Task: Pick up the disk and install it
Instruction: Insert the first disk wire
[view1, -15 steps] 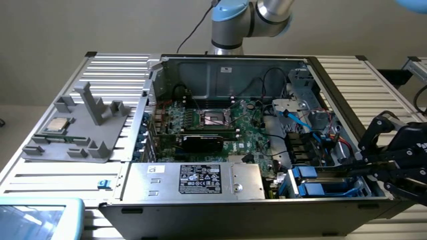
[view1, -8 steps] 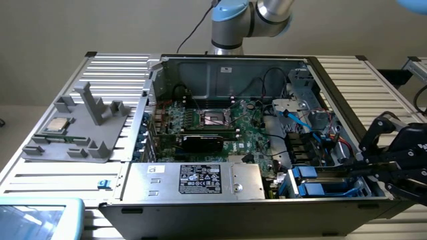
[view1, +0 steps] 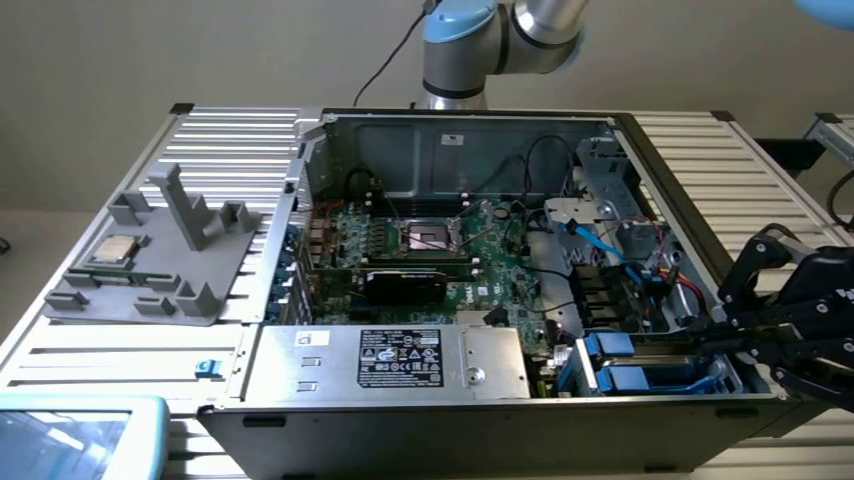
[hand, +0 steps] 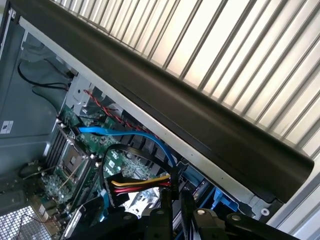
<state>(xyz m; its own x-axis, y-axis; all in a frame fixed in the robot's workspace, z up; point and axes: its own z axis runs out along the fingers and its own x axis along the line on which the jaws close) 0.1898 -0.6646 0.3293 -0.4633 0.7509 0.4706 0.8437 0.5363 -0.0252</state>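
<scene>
1. One black gripper sits at about 4 o'clock of the open computer case, with its tips at the outer end of the drive bay.
2. Its jaws stand nearly together. In the wrist view the gripper shows two fingers with a slim gap between them. I cannot tell whether they pinch anything, because their tips end against a bundle of wires.
3. The disk lies in that bay at 4 o'clock, showing its bright blue carrier frame just beside the gripper's tips. I cannot tell whether they touch.
4. A second blue carrier sits in the same bay, just beside the disk.
5. A grey labelled power-supply box fills the case at 6 o'clock, and the green motherboard lies at the centre.
6. Outside the case at 9 o'clock, a grey tray rests on the slatted table and carries a small square processor chip.
7. The robot arm rises at 12 o'clock, behind the case.
8. In the wrist view a blue cable curves over the board. The yellow, red and black wires lie just beside the fingers, and the black case rim runs along the table slats.
</scene>
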